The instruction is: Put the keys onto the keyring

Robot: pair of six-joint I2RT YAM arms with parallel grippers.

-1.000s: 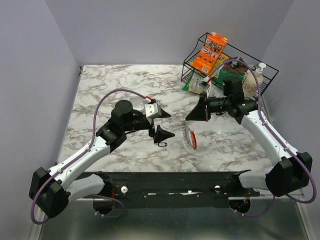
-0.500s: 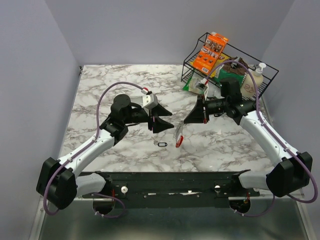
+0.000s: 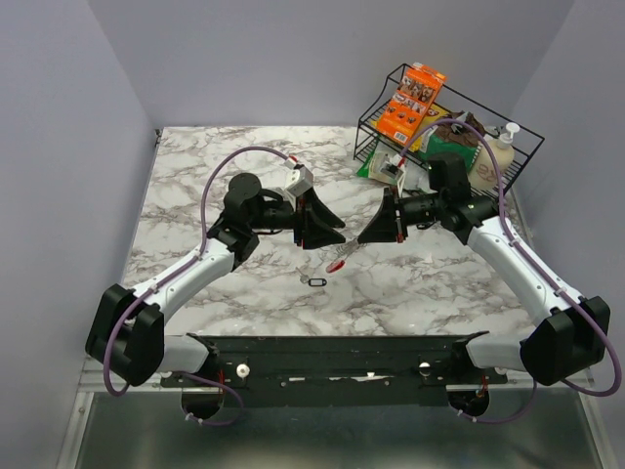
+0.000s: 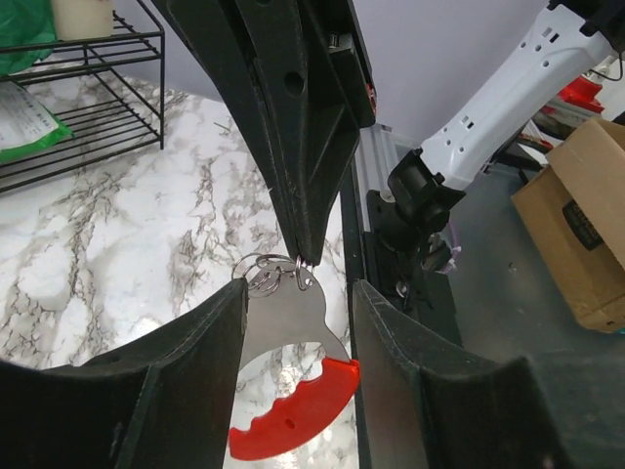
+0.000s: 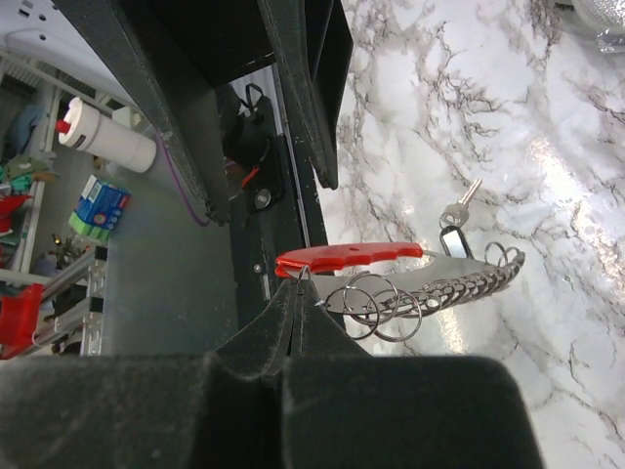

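Top external view: the left gripper [image 3: 337,234] reaches in from the left of the palm-sized bundle of red curved strip and silver-grey metal rings, the keyring [image 3: 339,262], which hangs above the white marble table [image 3: 195,176]. In the left wrist view its black fingers [image 4: 195,371] stand apart on either side of the keyring's silver plate [image 4: 283,327]. A gap shows between the plate and the right-hand finger, so they are not closed on it. The tiny silver key with a dark oval head [image 3: 315,281] lies flat on the marble, just left of the keyring and nearer the arm bases, touching neither gripper. From the keyring's right, the right gripper [image 3: 359,240] has its fingers clenched on one of the keyring's silver rings; the right wrist view shows that pinch at its tip [image 5: 296,278], with the key [image 5: 454,227] beyond. Well right of the keyring stands a black wire rack [image 3: 525,147].
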